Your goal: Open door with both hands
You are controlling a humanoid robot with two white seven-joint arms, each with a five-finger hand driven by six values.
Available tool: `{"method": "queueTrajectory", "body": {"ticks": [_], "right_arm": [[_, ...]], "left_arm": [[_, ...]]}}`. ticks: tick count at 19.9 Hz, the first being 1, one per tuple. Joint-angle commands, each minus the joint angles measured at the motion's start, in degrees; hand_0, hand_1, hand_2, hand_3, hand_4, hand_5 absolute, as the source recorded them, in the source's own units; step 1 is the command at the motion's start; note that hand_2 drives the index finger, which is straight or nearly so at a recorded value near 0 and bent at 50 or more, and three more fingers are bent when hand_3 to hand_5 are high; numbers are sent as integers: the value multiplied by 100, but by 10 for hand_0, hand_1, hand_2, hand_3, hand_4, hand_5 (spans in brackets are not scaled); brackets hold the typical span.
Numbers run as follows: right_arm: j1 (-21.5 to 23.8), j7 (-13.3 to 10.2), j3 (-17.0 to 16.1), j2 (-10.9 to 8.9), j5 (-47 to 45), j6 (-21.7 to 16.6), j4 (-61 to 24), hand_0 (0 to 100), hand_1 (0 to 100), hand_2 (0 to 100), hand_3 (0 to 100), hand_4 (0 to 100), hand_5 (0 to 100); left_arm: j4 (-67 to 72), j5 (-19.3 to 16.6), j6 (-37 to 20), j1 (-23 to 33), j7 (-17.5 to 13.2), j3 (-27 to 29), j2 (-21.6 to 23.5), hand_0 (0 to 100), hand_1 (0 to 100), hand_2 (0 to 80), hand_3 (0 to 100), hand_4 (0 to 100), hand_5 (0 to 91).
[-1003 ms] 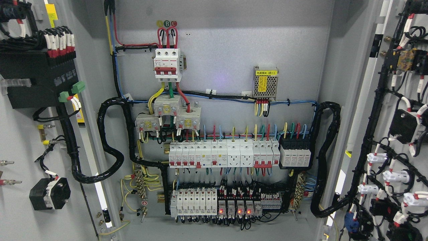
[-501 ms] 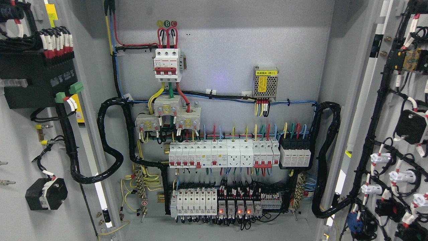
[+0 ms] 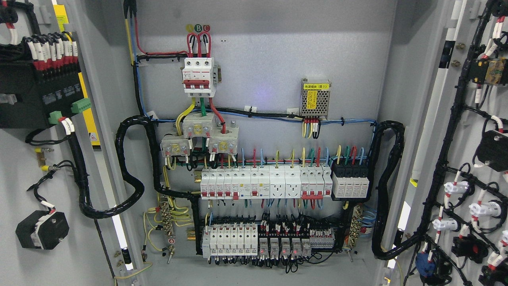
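An electrical cabinet fills the head view with both doors swung open. The left door shows its inner face at the picture's left, carrying a black module and a black rotary switch body. The right door shows its inner face at the right, with black cable looms and white lamp backs. Between them the grey back panel holds a three-pole breaker, rows of small breakers and relays. Neither hand nor arm shows anywhere.
Thick black cable bundles loop from the left door to the panel and from the panel to the right door. A small metal power supply with a yellow label sits at the upper right of the panel.
Both doors have swung further outward: parts on the left door slid left, parts on the right door slid right. The relay lights at the bottom look dimmer.
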Motion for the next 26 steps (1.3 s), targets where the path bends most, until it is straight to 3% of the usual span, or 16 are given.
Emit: {"method": "queueTrajectory", "body": {"ticks": [1,11,18,21,26], "right_arm": [[-5,1,-450,145,-266,16,45,0,500,40,0,0,0],[-92,-8,-467,136,-346,25,151,0,500,40,0,0,0],[-136,-8,-459,83,-346,16,142,0,500,40,0,0,0],[-136,1,-398,74,-346,7,142,0,500,40,0,0,0],[-128,1,-362,-22,-346,-11,98,0,500,40,0,0,0]], "left_arm": [[579,693,64,-23,-79,620,730,120,556,0,0,0,0],[1457,1388,73,-479,-694,893,1346,120,556,0,0,0,0],[1967,1748,73,-664,-774,884,1513,120,556,0,0,0,0],[2231,1925,81,-691,-976,893,1716,120,556,0,0,0,0],[2337,1969,90,-717,-1002,893,1725,120,556,0,0,0,0]]}}
